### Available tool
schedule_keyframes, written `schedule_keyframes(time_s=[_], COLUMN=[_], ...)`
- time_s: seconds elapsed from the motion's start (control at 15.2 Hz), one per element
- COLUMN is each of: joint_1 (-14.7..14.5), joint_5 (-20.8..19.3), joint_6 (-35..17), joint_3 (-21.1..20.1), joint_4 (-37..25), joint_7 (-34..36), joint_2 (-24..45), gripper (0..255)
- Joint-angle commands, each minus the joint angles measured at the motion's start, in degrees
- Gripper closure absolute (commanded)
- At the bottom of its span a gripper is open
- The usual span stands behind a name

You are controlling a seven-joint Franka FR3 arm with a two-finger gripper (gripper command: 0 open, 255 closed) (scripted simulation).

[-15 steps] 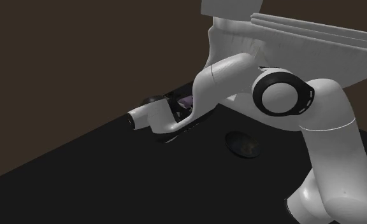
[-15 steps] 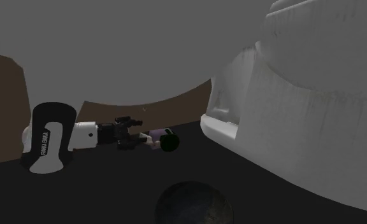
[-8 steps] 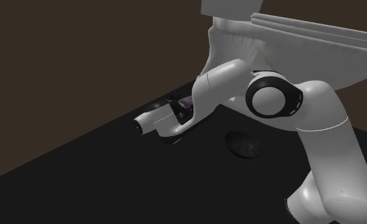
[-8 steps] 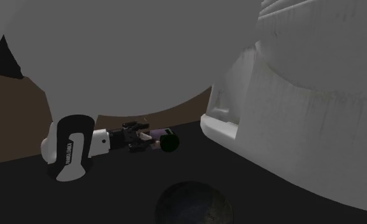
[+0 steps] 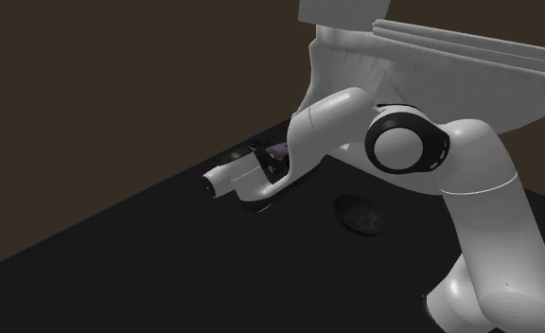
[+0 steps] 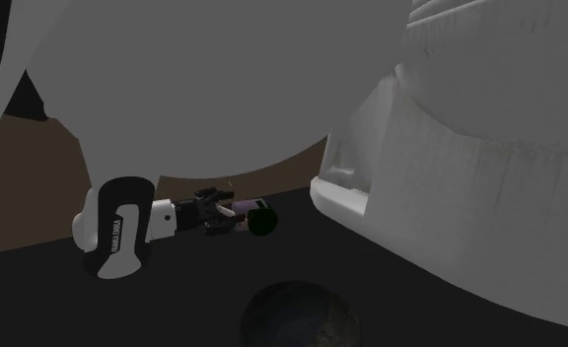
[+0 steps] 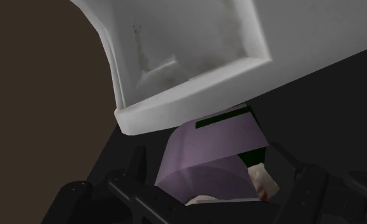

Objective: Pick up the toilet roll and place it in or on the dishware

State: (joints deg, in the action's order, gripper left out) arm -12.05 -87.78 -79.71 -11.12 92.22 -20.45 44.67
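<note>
The toilet roll (image 6: pixel 245 214) is a lilac cylinder with a dark green end, lying on its side on the black floor beside the white toilet base (image 6: pixel 450 177). My gripper (image 6: pixel 223 215) reaches in level with the floor, open, with one black finger on each side of the roll (image 7: pixel 204 156). In the wrist view the roll lies between the fingers (image 7: pixel 136 167), under the toilet's white ledge (image 7: pixel 188 57). The shoulder view has the roll (image 5: pixel 276 151) half hidden behind my forearm. The dishware, a dark round dish (image 5: pixel 360 215), lies flat on the floor nearer my stand.
The white toilet (image 5: pixel 431 66) rises close behind and over the roll. In the second exterior view my own arm's grey bulk covers the upper left, and the dark dish (image 6: pixel 297 315) sits at the bottom middle. A brown wall (image 5: pixel 119 85) stands behind the black floor.
My hand has slid along the floor toward the roll, to the second exterior view's right, so the fingers now reach further around it. The roll and the dish have stayed put.
</note>
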Motion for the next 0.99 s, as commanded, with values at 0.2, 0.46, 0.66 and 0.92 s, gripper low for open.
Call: schedule_keyframes(time_s=[0.2,0.46,0.66,0.92], joint_1=[0.03,0.02,0.02,0.16], joint_5=[-0.01,0.00,-0.01,0.09], joint_6=[-0.03,-0.02,-0.01,0.09], joint_3=[0.01,0.01,0.00,-0.17], joint_4=[0.04,0.08,0.03,0.89], joint_7=[0.00,0.05,0.01,-1.45], joint_2=[-0.03,-0.02,-0.01,-2.34], gripper=[255,255,255,255])
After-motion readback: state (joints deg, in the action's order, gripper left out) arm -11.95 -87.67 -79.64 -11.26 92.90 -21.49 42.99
